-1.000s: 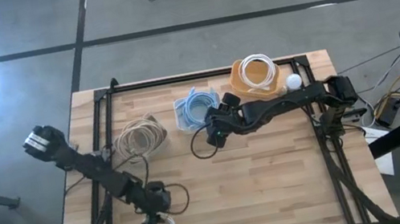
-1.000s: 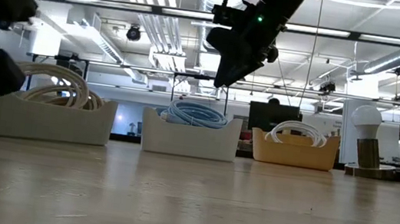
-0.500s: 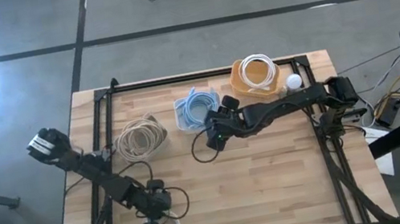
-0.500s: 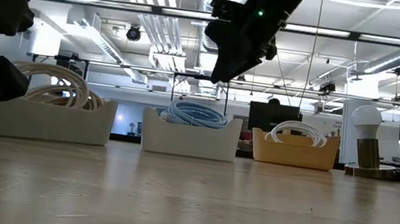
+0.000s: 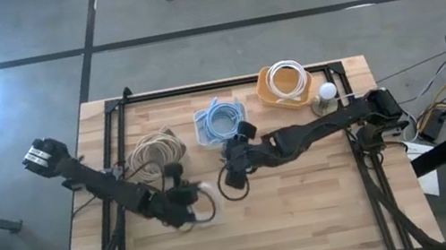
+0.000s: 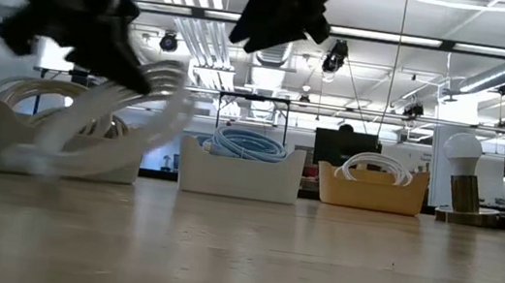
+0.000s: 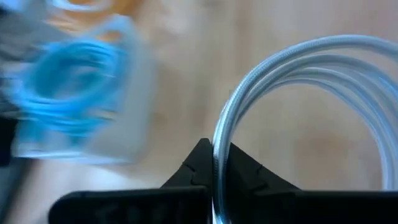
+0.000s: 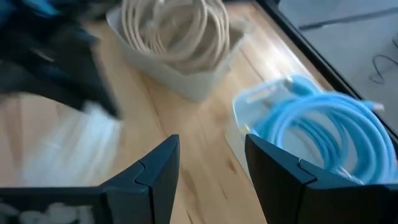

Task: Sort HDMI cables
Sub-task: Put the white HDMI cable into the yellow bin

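Listing from largest to smallest: wooden table point(image 5: 310, 210), bearing three small bins in a row along its far half. Beige bin point(image 6: 61, 151), on the left arm's side, holds a tan coil point(image 5: 155, 153); middle clear bin point(image 6: 241, 169) holds a light blue coil point(image 5: 220, 119); orange bin point(image 5: 271, 97), on the right arm's side, holds a white coil point(image 5: 288, 78). A white bulb-shaped object point(image 5: 327, 90) stands just beside the orange bin. Left gripper point(image 5: 191, 194) is over mid-table, just in front of the beige bin, fingers pinched tight on one side of a white cable coil point(image 7: 311, 93); the loop hangs free from that pinch, clear of the table, and is blurred in the low view. Right gripper point(image 5: 233, 175) hovers near it, in front of the middle bin, fingers spread and holding nothing. Handling, as judged: each coil is light and soft, a bundle of thin strands with some spring; it sags and swings when carried by one edge, and loose turns could slip apart or snag on a bin wall. Best hold is across all turns of the bundle together at one point on the ring, as the left gripper has it, not on a single strand. Being white, this coil would belong in the orange bin. Brands, labels, writing: none legible on cables, bins or table in any view.
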Tool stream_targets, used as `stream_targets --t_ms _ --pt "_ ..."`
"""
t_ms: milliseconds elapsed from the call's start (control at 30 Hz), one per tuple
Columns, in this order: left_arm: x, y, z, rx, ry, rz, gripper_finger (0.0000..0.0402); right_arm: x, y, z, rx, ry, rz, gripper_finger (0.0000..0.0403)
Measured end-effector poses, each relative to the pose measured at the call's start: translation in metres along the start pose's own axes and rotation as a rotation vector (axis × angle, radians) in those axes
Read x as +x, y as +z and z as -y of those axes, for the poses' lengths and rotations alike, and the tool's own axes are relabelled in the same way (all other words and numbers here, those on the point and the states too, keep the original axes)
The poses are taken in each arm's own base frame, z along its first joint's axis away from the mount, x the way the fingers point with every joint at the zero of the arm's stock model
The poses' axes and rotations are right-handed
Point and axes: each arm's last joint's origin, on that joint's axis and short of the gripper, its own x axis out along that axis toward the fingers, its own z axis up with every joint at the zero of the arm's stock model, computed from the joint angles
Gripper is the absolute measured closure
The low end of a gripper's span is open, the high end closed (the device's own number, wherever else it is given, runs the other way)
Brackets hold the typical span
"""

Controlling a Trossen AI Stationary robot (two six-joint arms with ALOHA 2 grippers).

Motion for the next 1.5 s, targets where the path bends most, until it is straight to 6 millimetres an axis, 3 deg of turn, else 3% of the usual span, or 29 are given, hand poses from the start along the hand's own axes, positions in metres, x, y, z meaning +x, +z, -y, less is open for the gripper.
stream_targets --t_ms 167,400,733,1067,1233,1500 --pt "0.015 0.017 -0.029 -0.046 0.162 -0.005 0.0383 -0.002 -0.002 -0.01 0.01 0.035 0.043 0.0225" --pt "0.03 0.033 -0.058 -0.156 0.236 0.026 0.0382 -0.003 -0.007 -0.015 -0.063 -0.002 0.062 0.0234" --pt "0.032 0.056 -0.067 -0.041 0.215 0.178 0.0383 0.003 -0.014 -0.007 -0.106 -0.141 0.067 0.0236" --pt "0.026 0.075 -0.074 -0.066 0.172 0.243 0.0383 0.009 -0.026 0.003 -0.126 -0.291 0.049 0.024" --pt "0.027 0.081 -0.08 -0.043 0.124 0.262 0.0383 0.009 -0.028 0.005 -0.119 -0.297 0.034 0.0277" --pt "0.039 0.074 -0.1 -0.075 0.157 0.201 0.0375 0.01 -0.029 0.008 -0.126 -0.312 0.016 0.0377"
